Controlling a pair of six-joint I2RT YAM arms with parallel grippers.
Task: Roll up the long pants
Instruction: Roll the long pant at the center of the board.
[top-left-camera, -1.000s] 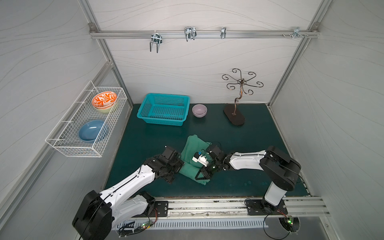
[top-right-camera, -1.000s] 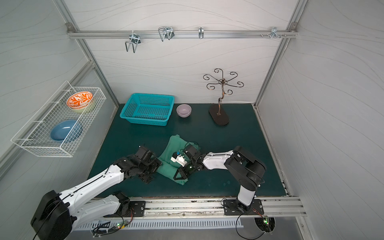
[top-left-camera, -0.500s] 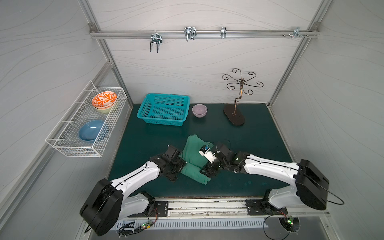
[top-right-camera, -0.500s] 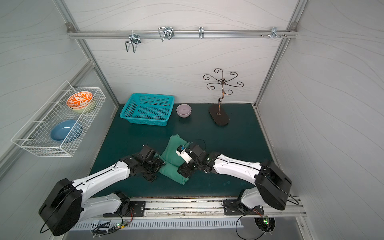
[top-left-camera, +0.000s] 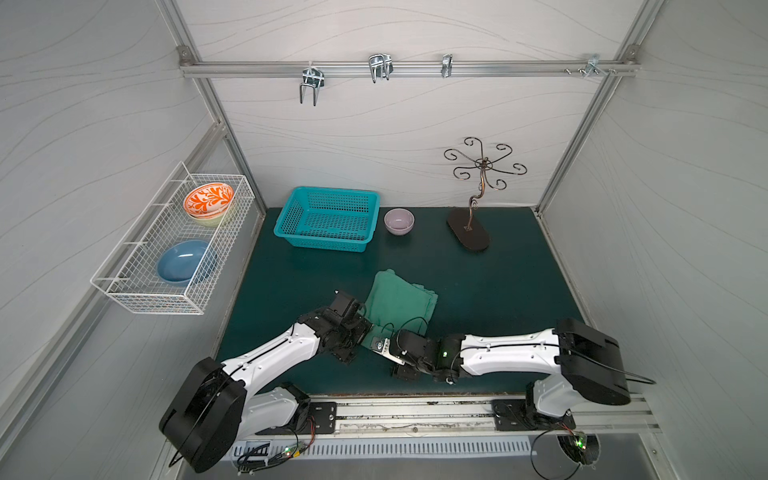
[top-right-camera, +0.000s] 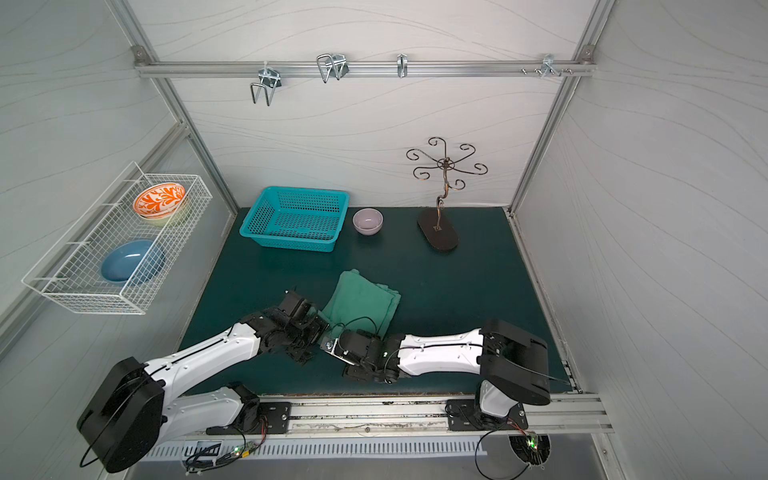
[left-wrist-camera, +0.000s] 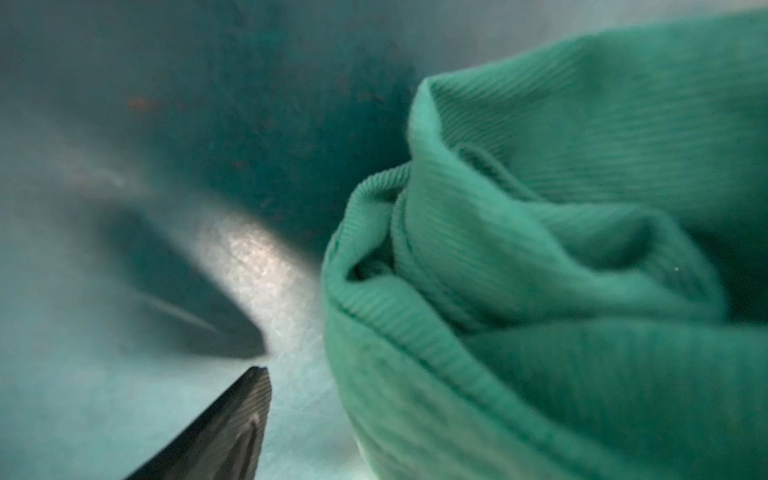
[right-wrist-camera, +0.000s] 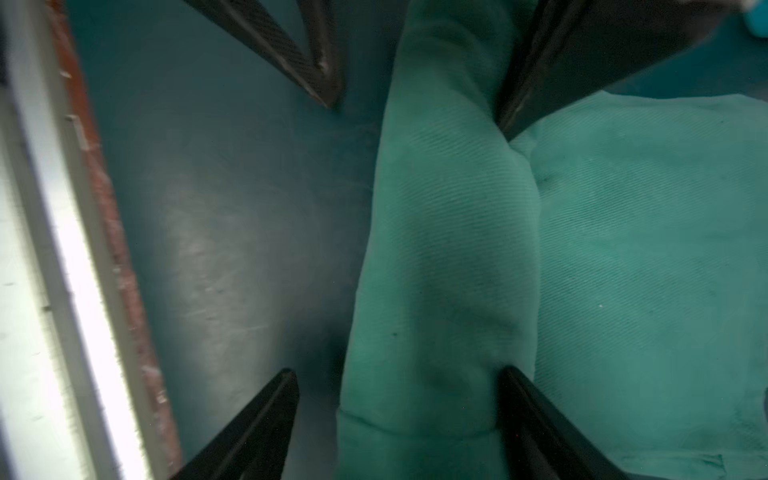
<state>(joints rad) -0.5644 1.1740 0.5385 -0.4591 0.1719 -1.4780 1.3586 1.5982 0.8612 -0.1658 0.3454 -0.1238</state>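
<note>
The long pants (top-left-camera: 400, 298) lie folded in the middle of the dark teal mat (top-left-camera: 503, 291), seen in both top views (top-right-camera: 360, 300). Their near end is rolled into a thick roll (right-wrist-camera: 444, 257). My right gripper (right-wrist-camera: 395, 372) is open and straddles this roll, one finger on the mat side and the other against the roll's far edge. My left gripper (top-left-camera: 365, 331) is open too. Its fingers (right-wrist-camera: 322, 79) straddle the same roll from the opposite end. In the left wrist view one finger (left-wrist-camera: 232, 424) shows beside the bunched cloth (left-wrist-camera: 540, 270); the other is hidden.
A turquoise basket (top-left-camera: 328, 218), a lilac bowl (top-left-camera: 399, 220) and a metal scroll stand (top-left-camera: 469, 232) stand along the back. A wire rack (top-left-camera: 124, 291) with bowls hangs on the left wall. The table's front edge and rail (right-wrist-camera: 62, 249) run close beside the roll.
My right gripper has opened and let go of the cloth, and it has turned almost on the spot at the pants' near end. The left gripper has stayed open at the roll.
</note>
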